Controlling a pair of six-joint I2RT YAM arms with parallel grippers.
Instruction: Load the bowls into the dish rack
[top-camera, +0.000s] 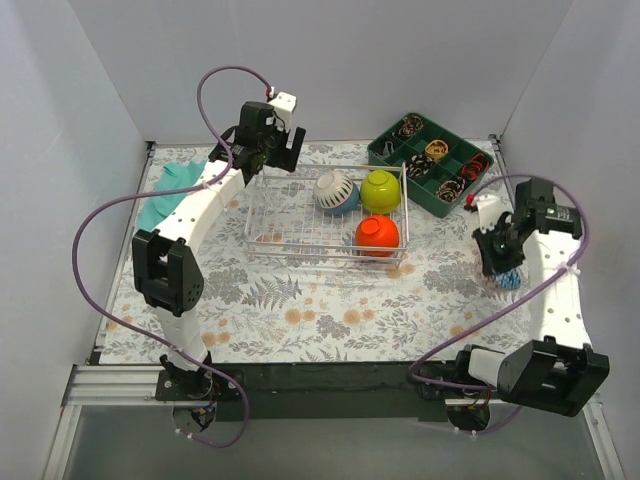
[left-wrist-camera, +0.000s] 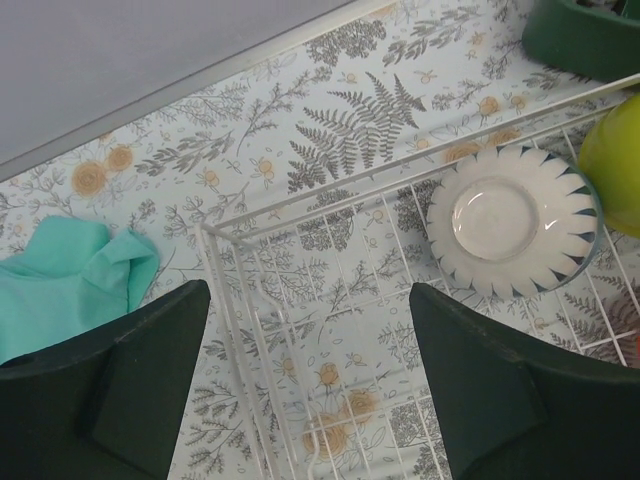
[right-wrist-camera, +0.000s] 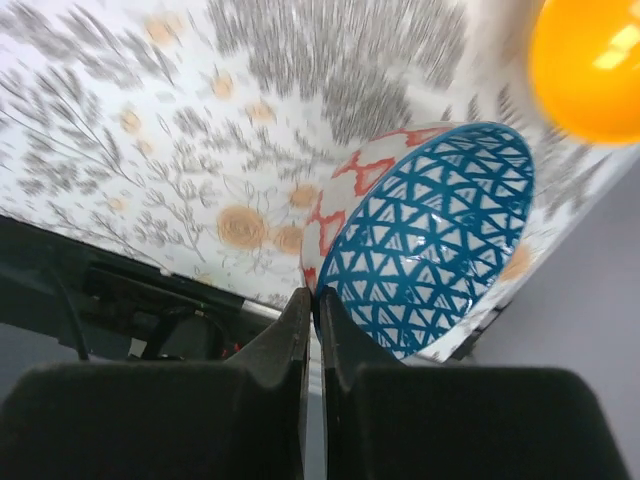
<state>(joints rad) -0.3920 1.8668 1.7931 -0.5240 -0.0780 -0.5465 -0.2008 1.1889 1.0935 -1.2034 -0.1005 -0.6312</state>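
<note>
Blue bowl: outside the rack, at the right side of the table, tipped on its side so the triangle-patterned inside faces my wrist camera.
Right gripper: narrow, fingers pinched on the bowl's rim, one inside and one outside.
Grip check: a thin rim pinch, I judge; I should lift slowly and keep the bowl from swinging.
Dish rack: mid-table, well to the left of my right gripper.
Already loaded: a white bowl upside down, a yellow-green bowl beside it, and an orange bowl at the near right corner.
Free room: the left half of the rack looks bare, so I'd aim there.
Approach: rise above the wire wall first, pass over the orange bowl, then lower.
Left gripper: wide, holding nothing, hanging over the rack's far left corner; it may crowd my drop.
Nearby: a teal cloth left of the rack, and a green tray far right.
</note>
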